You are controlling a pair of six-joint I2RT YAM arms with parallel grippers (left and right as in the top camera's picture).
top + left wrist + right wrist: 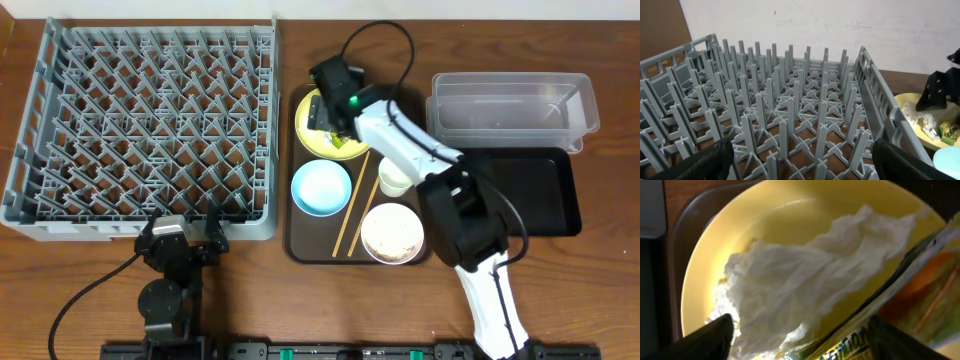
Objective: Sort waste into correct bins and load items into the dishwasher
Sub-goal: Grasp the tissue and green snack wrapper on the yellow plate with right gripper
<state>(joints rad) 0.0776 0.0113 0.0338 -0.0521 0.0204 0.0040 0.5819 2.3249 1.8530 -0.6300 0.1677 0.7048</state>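
The right tool (800,330) hung low over the plate (790,215). Its two sides were wide apart, one on each side of the paper (790,275). I think it was there to pinch the paper, since the waste has to come off first. The wrapper (922,285) lay just beside the paper on the same plate, so it might get pinched too. The tub (510,100) and the black tray (530,190) stood near on the counter (300,20). The left tool (802,152) sat wide open by the rack (140,110), holding nothing, likely there for dishes.
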